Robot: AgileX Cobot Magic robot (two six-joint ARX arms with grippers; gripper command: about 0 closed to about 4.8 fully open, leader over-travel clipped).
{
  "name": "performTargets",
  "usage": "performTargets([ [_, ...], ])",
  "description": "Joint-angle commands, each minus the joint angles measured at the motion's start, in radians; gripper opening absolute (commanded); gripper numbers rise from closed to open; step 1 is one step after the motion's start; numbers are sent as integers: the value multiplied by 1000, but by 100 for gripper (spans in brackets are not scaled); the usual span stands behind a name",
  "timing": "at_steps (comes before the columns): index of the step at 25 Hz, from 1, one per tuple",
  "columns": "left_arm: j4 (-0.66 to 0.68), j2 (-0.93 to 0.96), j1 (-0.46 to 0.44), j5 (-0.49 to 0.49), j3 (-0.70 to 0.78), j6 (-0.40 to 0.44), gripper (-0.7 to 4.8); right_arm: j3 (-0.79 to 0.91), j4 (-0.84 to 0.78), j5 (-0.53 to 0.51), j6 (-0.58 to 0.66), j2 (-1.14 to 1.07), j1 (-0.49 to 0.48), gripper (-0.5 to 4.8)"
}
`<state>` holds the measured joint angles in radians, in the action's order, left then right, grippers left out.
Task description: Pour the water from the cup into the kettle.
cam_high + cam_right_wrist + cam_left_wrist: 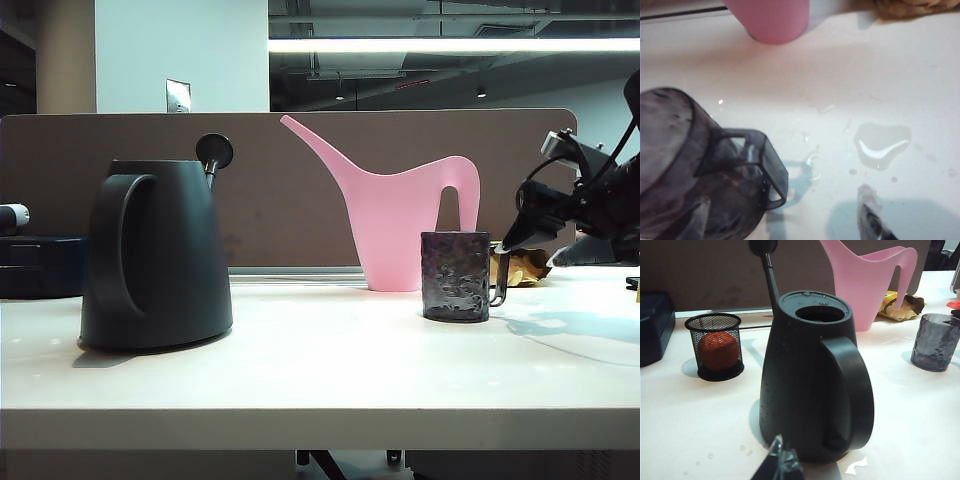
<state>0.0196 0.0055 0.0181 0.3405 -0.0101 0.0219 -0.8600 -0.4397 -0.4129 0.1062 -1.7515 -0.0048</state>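
Note:
The kettle (155, 255), large and matte dark, stands on the left of the table with its loop handle towards the camera; in the left wrist view the kettle (815, 380) fills the middle, its top hole showing. The small smoky dimpled cup (456, 276) stands upright right of centre, handle to the right. My right gripper (540, 250) hovers open just right of the cup's handle. In the right wrist view the cup (685, 165) and its handle (762, 167) lie close ahead; my right gripper (782, 220) is wide open, holding nothing. My left gripper (780, 465) is shut, close before the kettle's base.
A pink watering can (400, 215) stands just behind the cup. A black mesh holder (715, 347) with an orange ball sits behind the kettle, next to a dark box (655, 325). A crumpled wrapper (900, 307) lies at the back right. Water puddles (882, 145) wet the table near the cup.

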Motion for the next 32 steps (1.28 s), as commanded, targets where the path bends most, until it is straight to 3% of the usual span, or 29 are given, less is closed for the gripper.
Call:
performTargets([
  [1, -8, 1, 2, 5, -2, -4, -5, -26, -6, -5, -2, -27, 1, 387],
  [19, -9, 1, 2, 4, -2, -4, -5, -158, -13, -8, -2, -194, 16, 386],
  [21, -9, 1, 2, 4, -2, -4, -5, -179, -13, -8, -2, -217, 16, 344],
  [23, -9, 1, 2, 4, -2, -4, -5, -184, -17, -9, -2, -228, 16, 269],
  [30, -9, 1, 2, 4, -2, -4, -5, -184, -43, -9, -2, -230, 16, 182],
  [32, -8, 1, 2, 4, -2, -4, -5, -184, -45, -9, -2, -229, 16, 114],
])
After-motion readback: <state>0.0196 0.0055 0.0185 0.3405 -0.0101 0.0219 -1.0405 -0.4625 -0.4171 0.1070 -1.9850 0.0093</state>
